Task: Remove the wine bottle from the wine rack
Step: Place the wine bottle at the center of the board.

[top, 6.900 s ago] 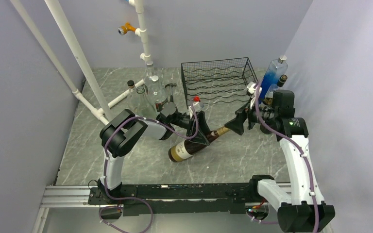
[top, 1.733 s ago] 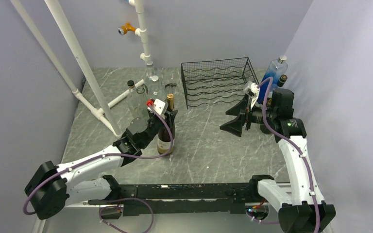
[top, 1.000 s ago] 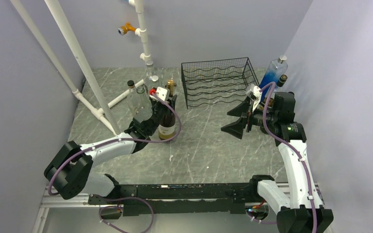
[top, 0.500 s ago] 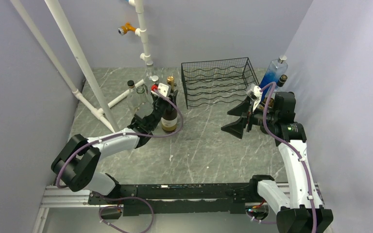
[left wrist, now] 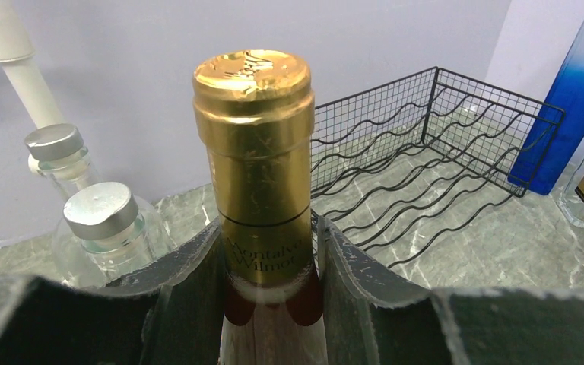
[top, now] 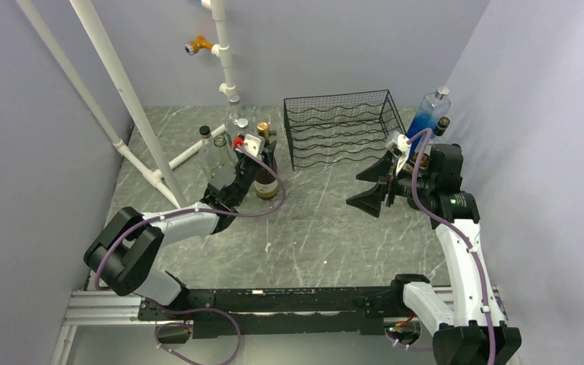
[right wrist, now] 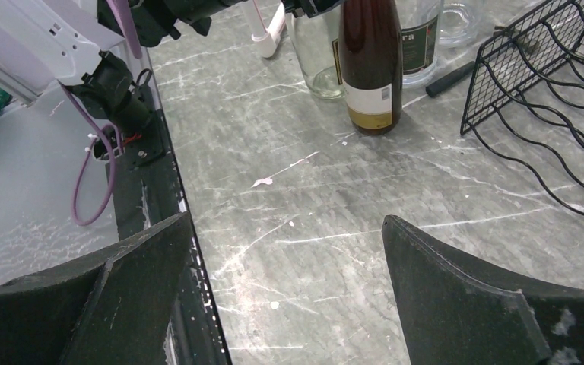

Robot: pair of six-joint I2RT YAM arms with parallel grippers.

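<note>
The wine bottle (top: pixel 267 186), dark glass with a gold foil top (left wrist: pixel 255 137) and a cream label, stands upright on the marble table just left of the wine rack. My left gripper (top: pixel 266 157) is shut on its neck below the foil, one finger on each side (left wrist: pixel 270 262). The black wire wine rack (top: pixel 340 125) sits at the back, with no bottle in it (left wrist: pixel 418 152). In front of the rack's right half, my right gripper (top: pixel 369 186) hangs wide open above bare table (right wrist: pixel 286 220). In the right wrist view the wine bottle (right wrist: pixel 370 53) and a corner of the rack (right wrist: pixel 547 84) show.
Clear glass bottles (top: pixel 214 152) with metal caps (left wrist: pixel 105 213) crowd just left of the held bottle. White PVC pipes (top: pixel 122 84) slant over the left side. A blue bottle (top: pixel 428 114) and a dark one stand by the right wall, behind the right arm.
My left arm has turned the wine bottle from its side to upright and carried it towards the back, up next to the clear bottles. The right gripper has stayed open in the same place.
</note>
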